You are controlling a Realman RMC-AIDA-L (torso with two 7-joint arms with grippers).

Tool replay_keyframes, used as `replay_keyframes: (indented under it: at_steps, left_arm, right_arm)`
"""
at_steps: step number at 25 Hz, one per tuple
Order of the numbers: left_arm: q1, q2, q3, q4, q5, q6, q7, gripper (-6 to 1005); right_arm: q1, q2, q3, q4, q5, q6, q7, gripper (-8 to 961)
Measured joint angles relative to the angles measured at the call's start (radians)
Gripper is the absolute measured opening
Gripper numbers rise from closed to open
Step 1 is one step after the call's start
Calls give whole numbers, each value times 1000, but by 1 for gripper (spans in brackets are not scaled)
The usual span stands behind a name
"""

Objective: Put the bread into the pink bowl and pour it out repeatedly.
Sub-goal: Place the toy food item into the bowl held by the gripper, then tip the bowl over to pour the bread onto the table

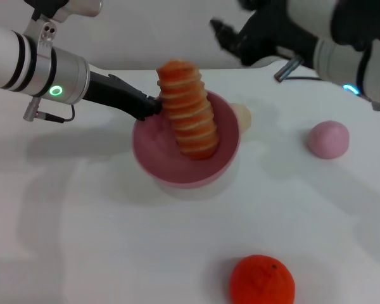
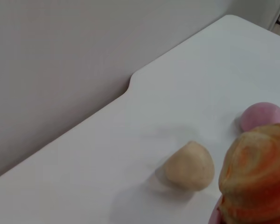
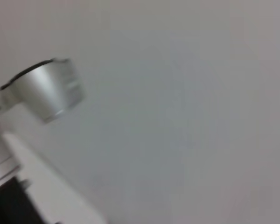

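The striped orange and cream bread [image 1: 189, 109] stands on end inside the pink bowl [image 1: 171, 161], leaning against its far rim and sticking well above it. My left gripper [image 1: 149, 106] reaches in from the left and is shut on the bowl's left rim. The bread's top [image 2: 256, 172] fills the corner of the left wrist view, with a sliver of bowl rim [image 2: 215, 217] beside it. My right gripper [image 1: 231, 38] hangs open high at the back right, apart from the bowl and holding nothing.
A small beige ball [image 1: 242, 116] [image 2: 189, 165] lies just behind the bowl on the white table [image 1: 82, 240]. A matte pink ball [image 1: 328, 139] [image 2: 263, 116] sits to the right. A round orange fruit [image 1: 262, 280] lies near the front edge.
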State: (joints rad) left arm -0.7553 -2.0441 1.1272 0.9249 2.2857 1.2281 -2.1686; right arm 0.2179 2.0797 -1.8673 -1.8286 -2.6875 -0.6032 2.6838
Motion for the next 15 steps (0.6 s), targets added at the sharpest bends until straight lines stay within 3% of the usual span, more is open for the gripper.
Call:
replay_keyframes:
  at_steps: [6,9,15]
  left_arm:
    - [2,-8,6,0,-5,-35,1,43]
    - [8,-13,31,0,-28,-78,1,43]
    - [33,-14,164,2,-122,-199,1,44]
  right_arm:
    - [-53,1,-9,135,3,266,-17,494]
    - [-90,1,-19,236,8,493,-8,494]
    - [-133,1,-60,479,73,1018,-1,494]
